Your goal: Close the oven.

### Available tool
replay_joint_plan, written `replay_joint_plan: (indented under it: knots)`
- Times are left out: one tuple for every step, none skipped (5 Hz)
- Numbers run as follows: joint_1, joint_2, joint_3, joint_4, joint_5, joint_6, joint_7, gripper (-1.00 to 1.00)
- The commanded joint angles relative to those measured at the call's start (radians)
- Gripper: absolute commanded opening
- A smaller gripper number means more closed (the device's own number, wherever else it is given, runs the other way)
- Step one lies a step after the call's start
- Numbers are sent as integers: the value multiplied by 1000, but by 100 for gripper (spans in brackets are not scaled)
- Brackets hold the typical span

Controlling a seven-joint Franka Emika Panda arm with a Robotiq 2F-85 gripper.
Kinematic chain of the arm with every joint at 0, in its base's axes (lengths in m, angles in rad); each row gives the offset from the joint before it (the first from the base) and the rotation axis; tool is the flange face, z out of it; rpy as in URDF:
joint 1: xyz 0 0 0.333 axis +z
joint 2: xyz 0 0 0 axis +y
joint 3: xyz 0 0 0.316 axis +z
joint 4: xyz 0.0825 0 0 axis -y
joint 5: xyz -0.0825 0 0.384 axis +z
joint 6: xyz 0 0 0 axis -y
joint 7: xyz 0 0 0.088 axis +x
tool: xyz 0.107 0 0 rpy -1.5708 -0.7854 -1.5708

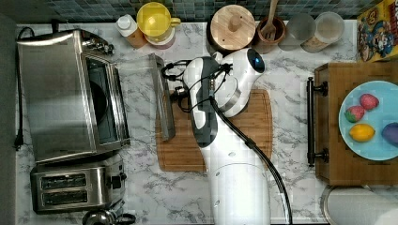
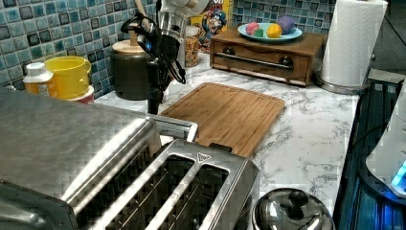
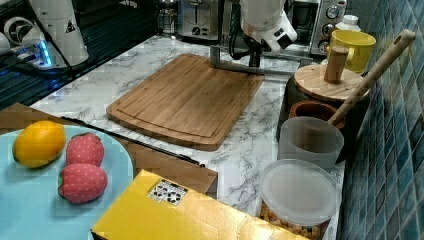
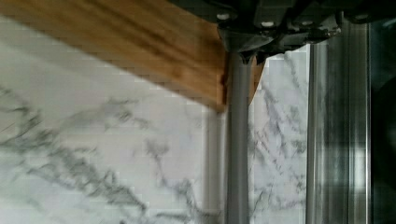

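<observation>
The stainless-steel oven (image 1: 56, 93) stands at the top view's left, its glass door (image 1: 141, 86) folded down flat onto the marble counter. The long bar handle (image 1: 165, 103) lies along the door's outer edge, beside the wooden cutting board (image 1: 248, 136). My gripper (image 1: 177, 96) points down right at that handle, on the cutting-board side. In the left view the gripper (image 2: 154, 104) reaches down just behind the handle (image 2: 174, 127). In the wrist view the gripper (image 4: 245, 56) is shut, its tips meeting over the grey bar (image 4: 237, 149).
A two-slot toaster (image 1: 70, 183) sits next to the oven. A yellow mug (image 1: 155, 21), a dark canister with a wooden lid (image 1: 232, 26) and jars line the tiled wall. A wooden box with a fruit plate (image 1: 328, 126) stands at the top view's right.
</observation>
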Motion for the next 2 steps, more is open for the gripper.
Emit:
replay_joint_plan:
  knots:
    - [79,31,38,152,39,-17,136,-100]
    - [42,15,61,141,96,-37,134,-100]
